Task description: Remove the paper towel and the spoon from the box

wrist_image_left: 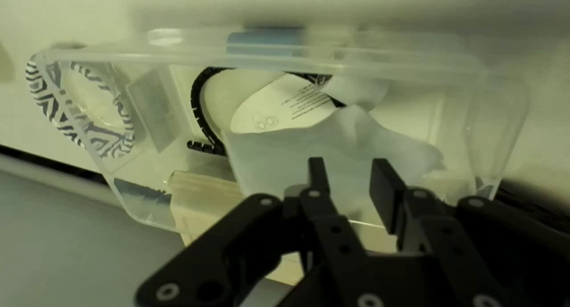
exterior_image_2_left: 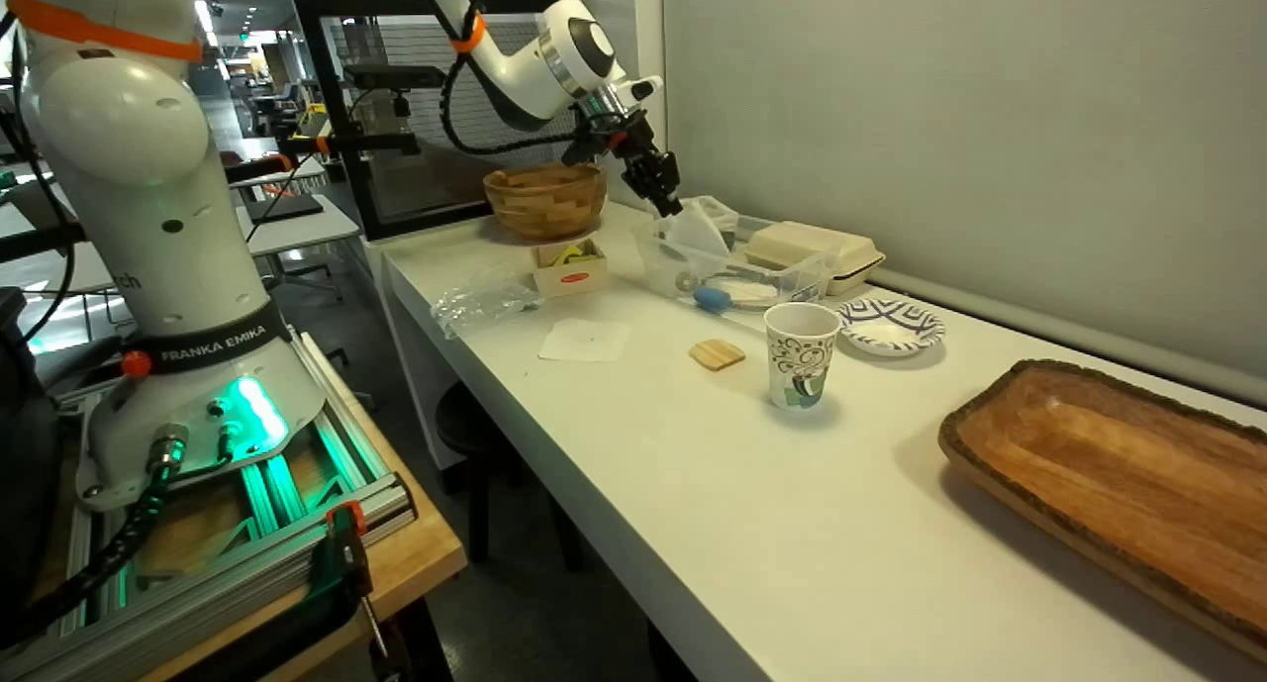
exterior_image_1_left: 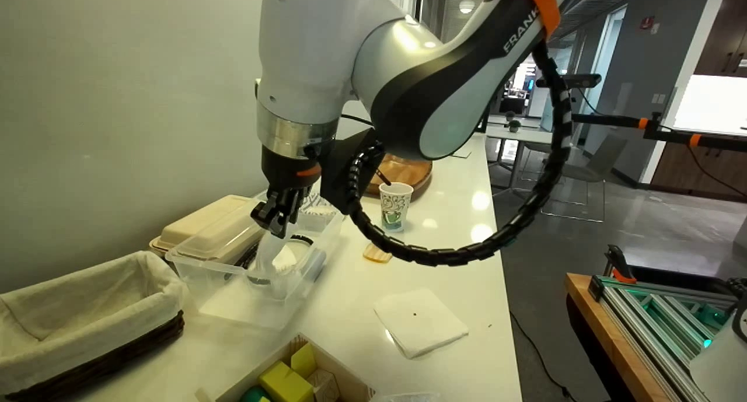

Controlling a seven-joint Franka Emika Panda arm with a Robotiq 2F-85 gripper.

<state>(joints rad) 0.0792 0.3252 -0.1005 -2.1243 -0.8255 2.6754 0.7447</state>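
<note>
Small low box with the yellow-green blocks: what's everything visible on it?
The small box is low, rectangular and open-topped, its pale tan sides looking like cardboard or thin wood, with a red oval mark on one wall. It sits upright on the white countertop. In an exterior view that crops it, yellow-green blocks, a paler line-marked block and a teal rounded piece show inside. Crumpled clear plastic lies beside it; contact unclear.

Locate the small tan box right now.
In an exterior view, the box stands just left of centre, between the wooden bowl and white napkin, left of the clear tub.
</note>
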